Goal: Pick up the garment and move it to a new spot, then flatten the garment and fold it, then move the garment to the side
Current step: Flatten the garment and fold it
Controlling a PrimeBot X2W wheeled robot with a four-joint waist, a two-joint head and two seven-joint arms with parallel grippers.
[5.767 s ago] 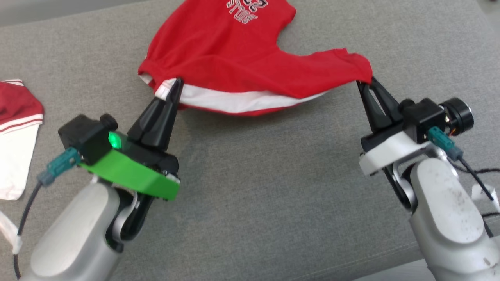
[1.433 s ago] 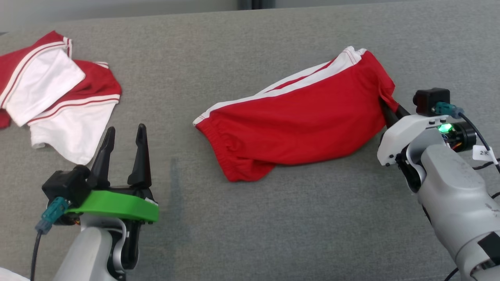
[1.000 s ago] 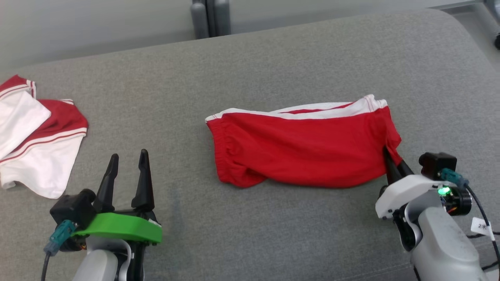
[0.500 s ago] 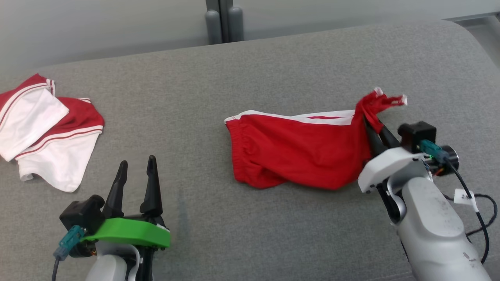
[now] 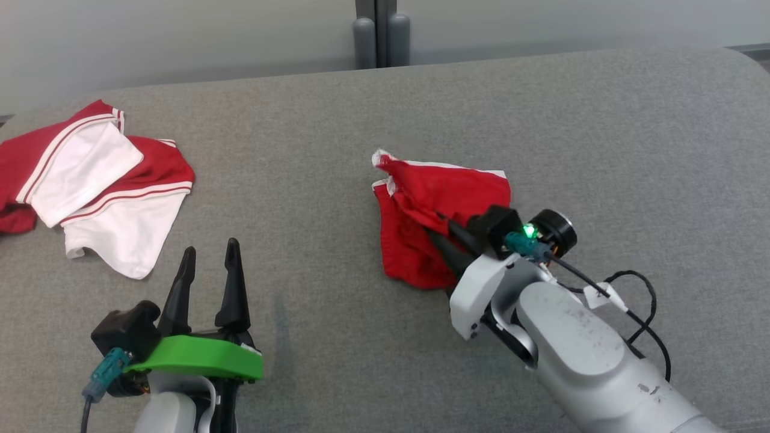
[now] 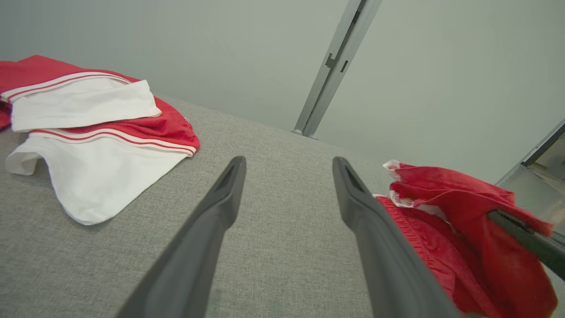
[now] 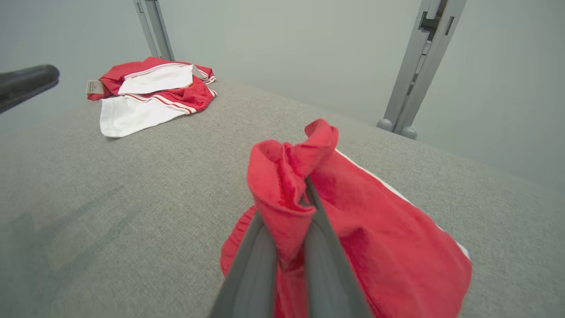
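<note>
The right gripper (image 5: 444, 237) has its fingers closed on the red garment (image 5: 412, 255). The left gripper (image 5: 210, 246), left of the garment, stands wide open and empty.

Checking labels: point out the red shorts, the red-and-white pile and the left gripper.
red shorts (image 5: 409, 252), head view, lower red layer.
red-and-white pile (image 5: 120, 228), head view, white front panel.
left gripper (image 5: 210, 246), head view, midway between open jaws' tips.

My right gripper (image 7: 292, 201) is clamped on a bunched fold of the red garment (image 7: 375, 247), held up above the rest, which lies on the grey fabric counter (image 7: 132, 198). Red-and-white clothes pile (image 7: 150, 90) sits far back left. I see one dark finger (image 7: 26, 83) poking in at the left edge.
</note>
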